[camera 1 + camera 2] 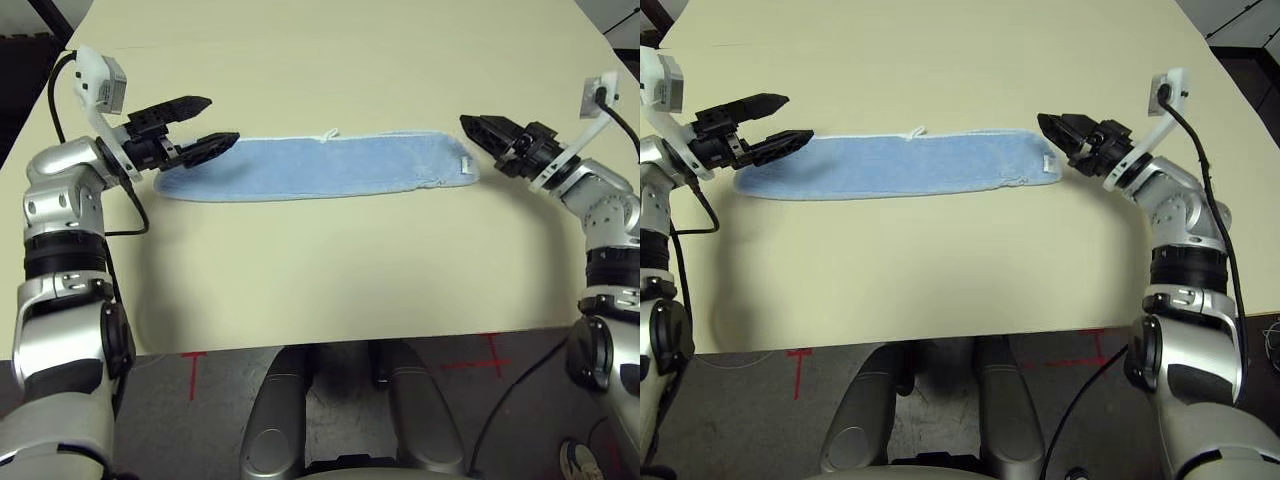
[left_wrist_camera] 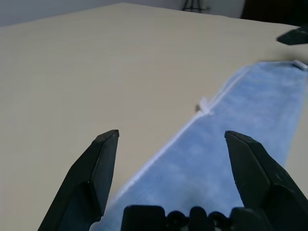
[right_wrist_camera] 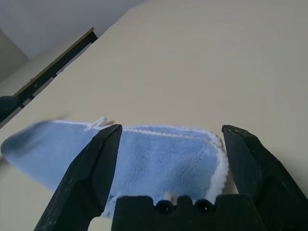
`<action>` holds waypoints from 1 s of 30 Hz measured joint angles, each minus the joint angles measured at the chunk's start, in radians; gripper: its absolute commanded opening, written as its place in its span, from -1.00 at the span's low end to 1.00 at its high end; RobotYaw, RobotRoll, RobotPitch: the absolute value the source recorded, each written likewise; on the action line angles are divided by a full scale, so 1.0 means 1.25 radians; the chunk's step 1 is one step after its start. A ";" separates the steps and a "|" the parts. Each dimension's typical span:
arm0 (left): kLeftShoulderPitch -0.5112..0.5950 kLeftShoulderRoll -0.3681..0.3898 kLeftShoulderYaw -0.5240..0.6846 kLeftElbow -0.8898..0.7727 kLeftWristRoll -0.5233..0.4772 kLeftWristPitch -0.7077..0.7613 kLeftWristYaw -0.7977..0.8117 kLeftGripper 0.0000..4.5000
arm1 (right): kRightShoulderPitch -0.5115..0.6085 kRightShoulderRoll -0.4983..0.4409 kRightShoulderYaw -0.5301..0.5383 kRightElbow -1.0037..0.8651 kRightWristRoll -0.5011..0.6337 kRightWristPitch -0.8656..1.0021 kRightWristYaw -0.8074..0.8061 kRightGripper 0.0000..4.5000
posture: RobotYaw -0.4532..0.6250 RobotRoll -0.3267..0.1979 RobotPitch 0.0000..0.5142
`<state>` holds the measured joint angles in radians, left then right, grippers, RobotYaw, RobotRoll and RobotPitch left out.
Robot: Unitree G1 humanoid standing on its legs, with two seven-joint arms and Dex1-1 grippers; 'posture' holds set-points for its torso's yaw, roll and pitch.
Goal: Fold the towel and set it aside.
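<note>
Item: towel (image 1: pixel 310 165), a long blue strip flat on my surface (image 1: pixel 330 280), left claw (image 1: pixel 205 125) and right claw (image 1: pixel 478 130) spread wide and empty at its ends; risk: pinching one layer, the fold sagging unevenly.

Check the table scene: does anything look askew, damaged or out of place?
Nothing stands out. The light blue terry-cloth towel lies flat as a long strip on the beige table, with the open left gripper and open right gripper at its ends.
</note>
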<state>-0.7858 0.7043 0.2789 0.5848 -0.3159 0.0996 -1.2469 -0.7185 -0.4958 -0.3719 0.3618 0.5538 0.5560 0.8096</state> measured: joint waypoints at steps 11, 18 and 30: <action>0.029 0.083 -0.077 0.014 -0.004 -0.031 -0.206 0.98 | 0.016 -0.030 -0.047 -0.050 0.114 0.152 -0.053 1.00 | -0.06 0.25 0.19; 0.056 0.089 -0.081 -0.007 -0.010 -0.045 -0.228 0.98 | 0.127 0.087 -0.182 -0.224 0.316 0.353 -0.286 1.00 | -0.06 0.25 0.19; 0.073 0.089 -0.082 -0.058 -0.030 -0.035 -0.215 0.98 | 0.210 0.179 -0.259 -0.327 0.583 0.395 -0.581 1.00 | -0.06 0.25 0.20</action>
<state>-0.6940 0.8154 0.1768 0.5124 -0.3538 0.0563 -1.5151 -0.4559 -0.2722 -0.6962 -0.0471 1.2822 1.0497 0.0838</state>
